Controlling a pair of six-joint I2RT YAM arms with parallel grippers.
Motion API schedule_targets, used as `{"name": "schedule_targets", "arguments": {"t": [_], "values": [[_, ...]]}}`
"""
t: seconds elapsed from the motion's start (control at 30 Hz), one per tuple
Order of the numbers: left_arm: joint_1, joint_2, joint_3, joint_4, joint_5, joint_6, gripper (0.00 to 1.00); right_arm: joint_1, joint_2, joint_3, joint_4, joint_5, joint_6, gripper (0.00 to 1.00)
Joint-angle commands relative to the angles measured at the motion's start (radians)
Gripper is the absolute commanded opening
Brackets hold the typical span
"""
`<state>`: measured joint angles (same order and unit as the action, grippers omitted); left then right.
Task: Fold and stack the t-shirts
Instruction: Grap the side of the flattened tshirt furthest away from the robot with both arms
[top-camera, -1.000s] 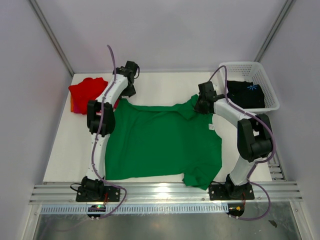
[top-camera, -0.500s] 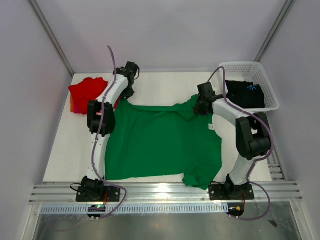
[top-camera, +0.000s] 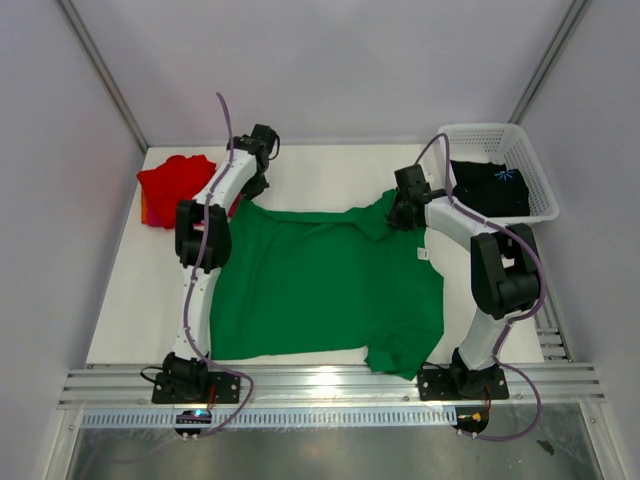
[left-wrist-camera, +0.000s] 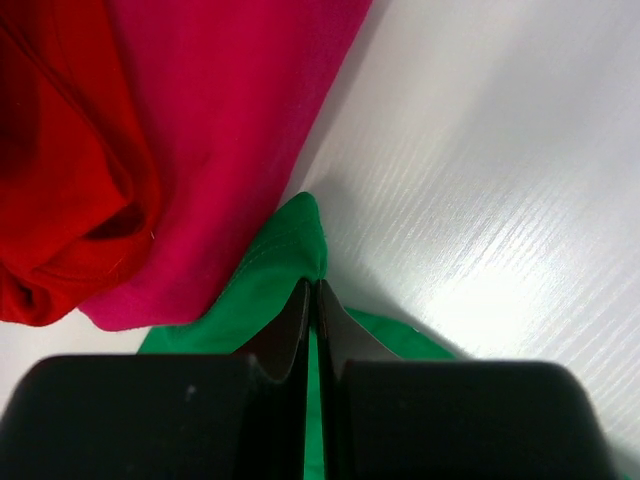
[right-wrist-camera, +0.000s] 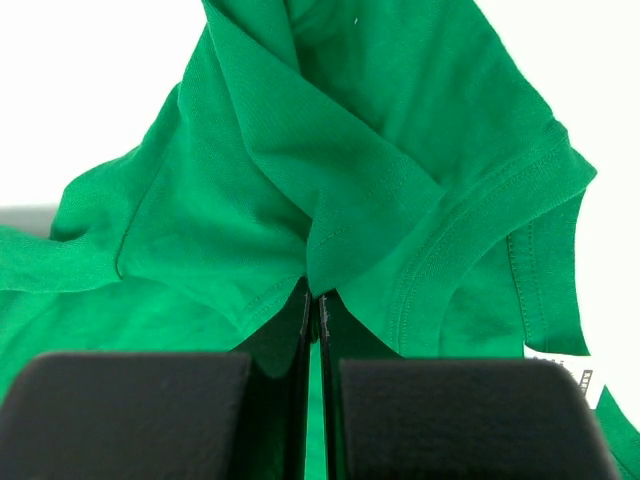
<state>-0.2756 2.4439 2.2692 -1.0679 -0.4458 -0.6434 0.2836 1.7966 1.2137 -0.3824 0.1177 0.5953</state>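
My left jaws snap shut. A second ago they stood apart; now they pinch the far left corner of the bright green cloth t-shirt. That corner lies just beside the heaped red t-shirt and the magenta-pink t-shirt lying against it. My right jaws stay clamped on a bunched fold at the green shirt's far right sleeve. The shirt lies spread out in the middle of the white worktop, between my two arms. So both far corners are in hand, and I reckon the straightening can start: pull outward and draw the far edge straight. The black t-shirt with the blue print sits in the white plastic lattice basket, far right. One risk is dragging the pink cloth along.
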Motion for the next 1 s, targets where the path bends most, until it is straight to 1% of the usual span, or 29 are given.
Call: {"name": "schedule_targets", "arguments": {"t": [0.0, 0.23, 0.57, 0.8, 0.97], "values": [[-0.001, 0.001, 0.021, -0.017, -0.027, 0.016, 0.0, -0.004, 0.0, 0.038, 0.017, 0.02, -0.023, 0.03], [-0.001, -0.042, 0.019, -0.055, -0.099, 0.047, 0.0, -0.004, -0.034, 0.052, -0.001, 0.066, -0.051, 0.03], [-0.001, -0.106, 0.018, -0.112, -0.103, 0.076, 0.0, -0.004, -0.095, 0.066, -0.023, 0.108, -0.078, 0.03], [-0.001, -0.192, 0.01, -0.184, -0.12, 0.074, 0.0, -0.004, -0.167, 0.063, -0.056, 0.145, -0.112, 0.03], [-0.001, -0.301, -0.088, -0.187, -0.087, 0.048, 0.0, -0.004, -0.226, 0.029, -0.076, 0.148, -0.112, 0.03]]}}
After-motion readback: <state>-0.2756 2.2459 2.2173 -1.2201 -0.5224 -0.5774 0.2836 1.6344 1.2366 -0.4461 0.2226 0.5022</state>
